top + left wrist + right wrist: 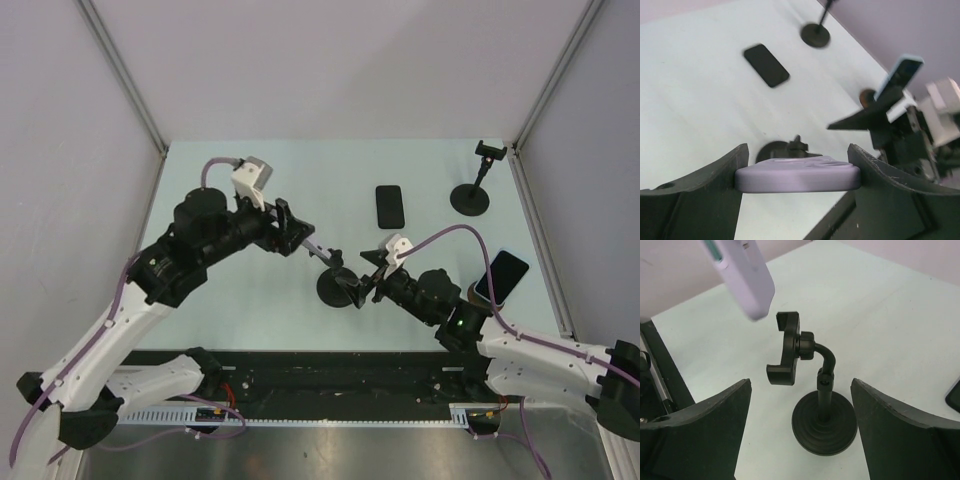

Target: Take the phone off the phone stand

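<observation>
right gripper (pixel 800 390): just near-right of the black gooseneck phone stand with the round base (pixel 824 421). Fingers spread wide, nothing between them but air. They flank the base and are apart from it on both sides, as far as the wrist view shows.

black cradle clamp (pixel 788 347) at the top of the stand: nothing in it.

lavender-cased slab phone (pixel 797 179): out of the cradle clamp and in the air, just above and far-left of it. There's a small gap between its free end and the clamp's top lip, no contact.

left gripper (pixel 797 152): clamped on the phone across its width, opened only as far as the case is wide, one finger on each long edge. The phone's long axis runs from the left gripper down toward the stand, so the free end points at the cradle. The left arm has the phone. The right is nearer the stand, not the phone.

My read: extraction is essentially done. What's left is to back off along that axis, away from the stand, so the free end doesn't clip the lip, then set the phone on the pale green tabletop (pixel 230 170).

Right of the stand: a blue-edged phone (pixel 500 275), propped up at a tilt.
Far-right of the stand: a flat black phone (pixel 390 205) lying on the table.
Farther right again: a second black stand (pixel 470 197), no phone in it.
</observation>
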`<action>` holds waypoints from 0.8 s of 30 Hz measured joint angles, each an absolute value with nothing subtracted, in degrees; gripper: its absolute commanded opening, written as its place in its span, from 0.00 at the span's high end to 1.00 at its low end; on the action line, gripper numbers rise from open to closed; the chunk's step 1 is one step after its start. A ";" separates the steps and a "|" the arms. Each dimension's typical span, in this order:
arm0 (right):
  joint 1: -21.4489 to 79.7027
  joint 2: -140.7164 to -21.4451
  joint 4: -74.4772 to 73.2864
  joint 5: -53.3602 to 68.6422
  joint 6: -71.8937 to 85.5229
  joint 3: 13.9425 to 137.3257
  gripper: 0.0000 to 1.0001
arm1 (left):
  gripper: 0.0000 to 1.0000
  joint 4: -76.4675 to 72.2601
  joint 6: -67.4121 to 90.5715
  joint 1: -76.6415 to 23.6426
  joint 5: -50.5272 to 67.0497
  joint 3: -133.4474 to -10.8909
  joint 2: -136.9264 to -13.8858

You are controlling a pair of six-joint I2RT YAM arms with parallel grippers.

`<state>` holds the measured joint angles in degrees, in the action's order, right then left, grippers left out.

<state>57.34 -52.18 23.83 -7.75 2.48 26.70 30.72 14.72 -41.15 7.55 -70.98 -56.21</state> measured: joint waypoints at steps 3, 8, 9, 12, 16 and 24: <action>57.60 -49.60 23.59 -7.70 2.00 26.74 0.14 | 1.00 30.57 17.61 -38.94 3.38 -71.37 -54.41; 57.78 -47.70 23.77 -4.08 0.30 26.83 0.13 | 1.00 30.59 20.25 -37.74 2.52 -72.82 -54.48; 57.89 -47.64 23.92 -3.03 -0.03 26.83 0.13 | 1.00 30.57 20.69 -37.74 3.42 -73.17 -54.81; 58.19 -47.66 24.25 -0.86 -0.95 26.92 0.14 | 1.00 30.52 21.63 -37.74 6.26 -73.97 -56.18; 58.30 -48.49 24.93 0.14 -2.02 27.81 0.16 | 1.00 30.61 22.52 -37.74 10.09 -74.06 -57.76; 58.33 -51.64 26.89 0.78 -3.57 30.48 0.27 | 1.00 30.59 23.62 -37.74 17.52 -74.13 -60.42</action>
